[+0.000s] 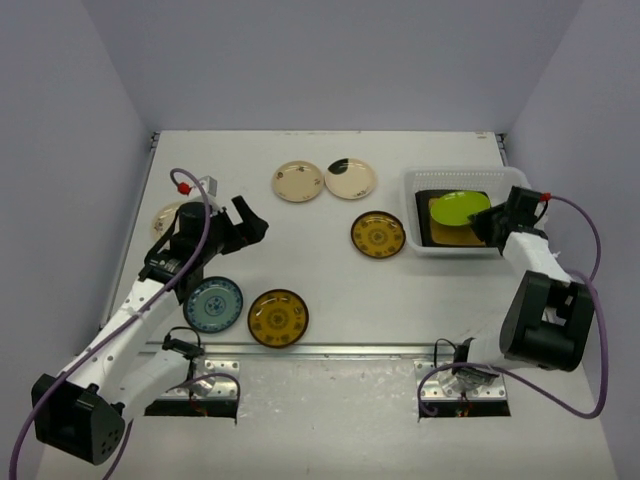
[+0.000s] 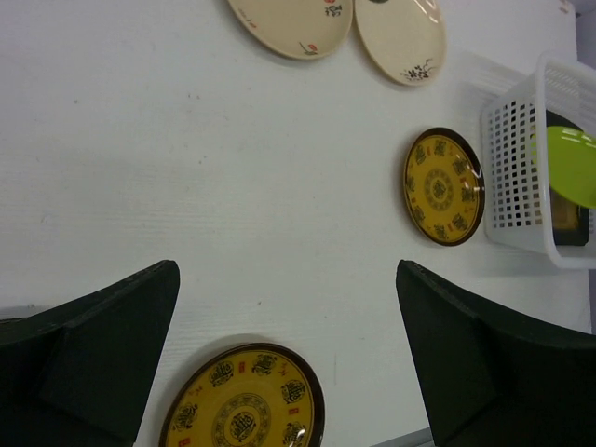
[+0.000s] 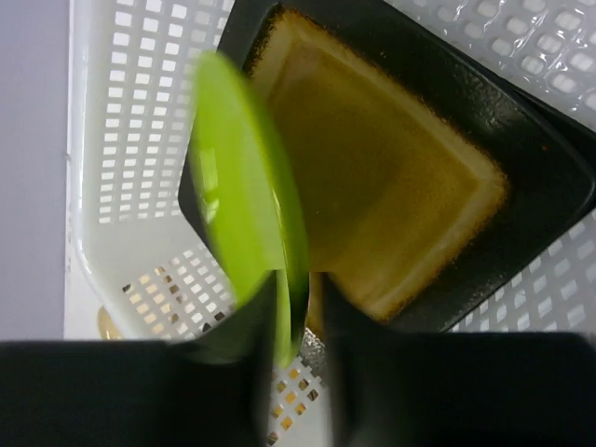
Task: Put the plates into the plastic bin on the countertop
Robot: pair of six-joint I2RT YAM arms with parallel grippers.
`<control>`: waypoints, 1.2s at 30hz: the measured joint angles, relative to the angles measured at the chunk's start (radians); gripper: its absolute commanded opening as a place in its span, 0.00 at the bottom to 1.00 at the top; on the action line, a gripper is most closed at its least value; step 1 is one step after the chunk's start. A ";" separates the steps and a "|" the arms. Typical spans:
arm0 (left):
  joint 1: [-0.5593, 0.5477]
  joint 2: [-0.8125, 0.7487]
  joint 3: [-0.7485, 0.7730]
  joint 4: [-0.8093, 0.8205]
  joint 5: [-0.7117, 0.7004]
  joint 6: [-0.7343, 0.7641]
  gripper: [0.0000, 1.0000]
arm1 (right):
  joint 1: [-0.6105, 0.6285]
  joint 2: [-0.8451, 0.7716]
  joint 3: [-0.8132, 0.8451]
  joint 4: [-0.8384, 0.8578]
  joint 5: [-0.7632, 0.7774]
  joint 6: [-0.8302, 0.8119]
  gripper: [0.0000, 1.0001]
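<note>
The gold plate [image 1: 278, 317] near the front edge and the other gold plate [image 1: 378, 234] just beside the plastic bin [image 1: 412, 182] both have rings of small dark signs that look like writing. They are too small to read. The 2 cream plates [image 1: 298, 181] at the back have tiny painted sprigs and no words that I can make out. The right arm is folded at its elbow near the front and reaches up to the near right corner of the bin. The right claw [image 3: 298, 307] is starting to open at the rim of the lime plate [image 3: 247, 186]. It holds the lime plate tipped up on its edge inside the bin, over the dark square plate [image 3: 372, 186] with the amber middle, which lies flat in the bin. I cannot tell if the 2 plates touch. The left arm stretches from the front left corner toward the middle of the countertop [image 1: 330, 280]. The left claw [image 2: 287, 275] hangs above the bare top with its fingers [image 2: 93, 354] spread wide apart, holding nothing. The blue plate [image 1: 213, 304] lies just beside the front gold plate.
</note>
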 measured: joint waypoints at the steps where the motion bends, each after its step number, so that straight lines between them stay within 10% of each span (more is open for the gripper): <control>1: 0.000 0.005 -0.003 -0.001 0.001 0.000 1.00 | -0.002 0.026 0.019 -0.007 0.006 -0.001 0.64; 9: 0.000 0.070 -0.008 0.007 -0.011 -0.006 1.00 | -0.004 0.018 0.098 -0.120 0.016 -0.036 0.99; 16: 0.000 0.303 0.061 0.041 -0.036 -0.036 1.00 | -0.004 -0.177 0.071 -0.164 -0.050 -0.093 0.99; 26: 0.054 0.863 0.416 0.182 0.020 -0.098 1.00 | 0.139 -0.356 -0.019 -0.085 -0.529 -0.210 0.99; 36: 0.148 1.268 0.776 0.263 0.128 -0.137 0.74 | 0.148 -0.466 -0.125 -0.054 -0.758 -0.219 0.99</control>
